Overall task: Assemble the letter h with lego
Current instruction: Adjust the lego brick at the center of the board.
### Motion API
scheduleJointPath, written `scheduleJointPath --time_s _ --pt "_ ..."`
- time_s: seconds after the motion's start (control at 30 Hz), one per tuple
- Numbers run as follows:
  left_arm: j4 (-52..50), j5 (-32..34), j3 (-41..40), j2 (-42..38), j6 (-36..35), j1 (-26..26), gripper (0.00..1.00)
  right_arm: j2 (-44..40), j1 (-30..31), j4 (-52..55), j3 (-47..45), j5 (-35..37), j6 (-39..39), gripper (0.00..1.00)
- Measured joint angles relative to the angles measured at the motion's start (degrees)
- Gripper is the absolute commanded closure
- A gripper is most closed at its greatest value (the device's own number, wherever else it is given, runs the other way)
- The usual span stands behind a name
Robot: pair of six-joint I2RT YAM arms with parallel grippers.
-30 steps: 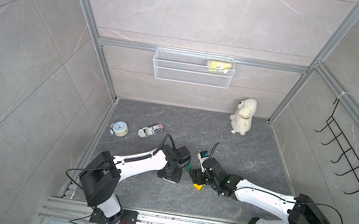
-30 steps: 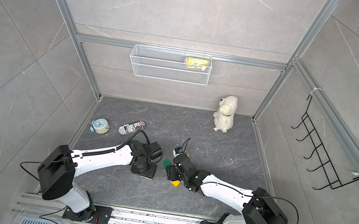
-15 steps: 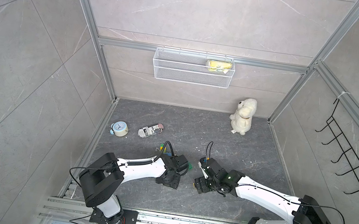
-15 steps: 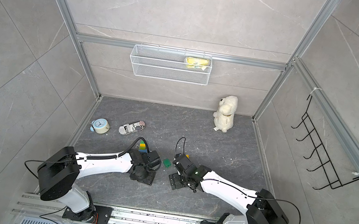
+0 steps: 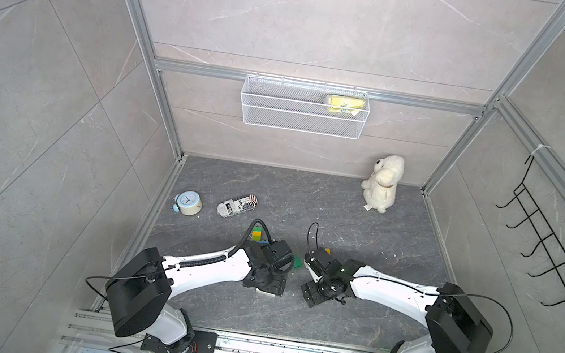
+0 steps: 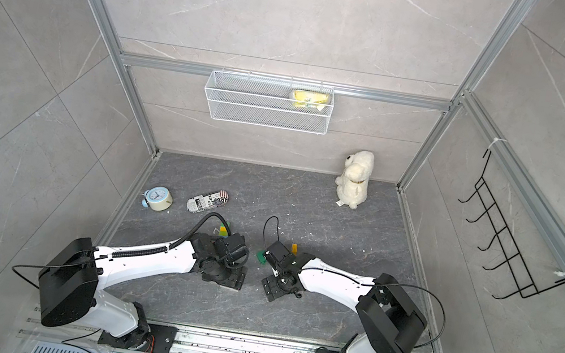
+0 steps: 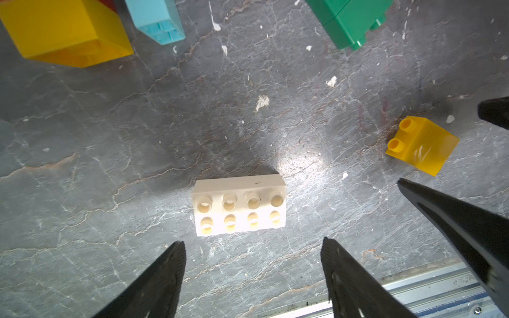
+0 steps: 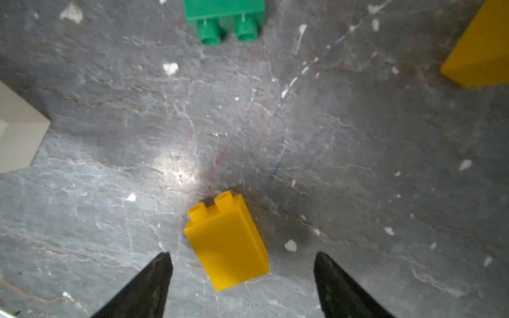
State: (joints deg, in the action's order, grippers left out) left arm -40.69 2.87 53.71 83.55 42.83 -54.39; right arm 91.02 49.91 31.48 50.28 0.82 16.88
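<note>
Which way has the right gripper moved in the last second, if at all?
Yes: in a top view the right gripper has backed away from the green brick toward the near rail.

Bare floor (image 7: 115, 143) around white brick (image 7: 239, 205), seemingly

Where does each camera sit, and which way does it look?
Top views: high at the front, looking down on the floor; left arm and right arm show.
Left wrist: on the left arm, looking down at a white brick; open left gripper shows.
Right wrist: on the right arm, over a small yellow brick; open right gripper shows.
Shared: both wrist views catch the green brick and that yellow one.
</note>
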Motion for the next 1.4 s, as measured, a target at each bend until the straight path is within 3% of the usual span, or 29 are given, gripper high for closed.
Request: scheduleJointPath --time_s 0.3,0.5,0.7,0.9,1.03,1.17,1.4 --pt "-0.7 -3.5 0.0 -5.6 -0.2 0.1 0.18 4.2 0.0 0.0 2.9 -0.4 -1.7 0.45" --pt "0.7 -9.0 -0.8 -6.8 -1.4 1.5 0.18 3.8 0.0 -0.8 2.3 -1.4 -1.5 0.54" --pt "3.6 -15.6 -2.8 -6.7 -2.1 4.8 0.20 2.1 0.0 -3.4 0.0 -2.3 -1.0 0.73" --pt "9.0 -23.8 -2.7 -5.0 -2.2 8.2 0.21 -3.1 0.4 -7.2 -4.7 -5.1 -1.1 0.89" --pt "11.3 -29.9 -1.5 -0.4 -2.9 9.0 0.25 -12.1 0.5 -13.0 -9.7 -8.4 -1.1 0.97" --pt "12.9 -34.2 0.7 2.2 -3.4 9.3 0.26 -18.9 0.7 -21.4 -14.1 -11.5 -1.1 1.00" --pt "15.4 -39.7 3.4 3.9 -3.9 10.3 0.35 -21.5 0.6 -30.5 -20.1 -14.6 -1.3 1.00"
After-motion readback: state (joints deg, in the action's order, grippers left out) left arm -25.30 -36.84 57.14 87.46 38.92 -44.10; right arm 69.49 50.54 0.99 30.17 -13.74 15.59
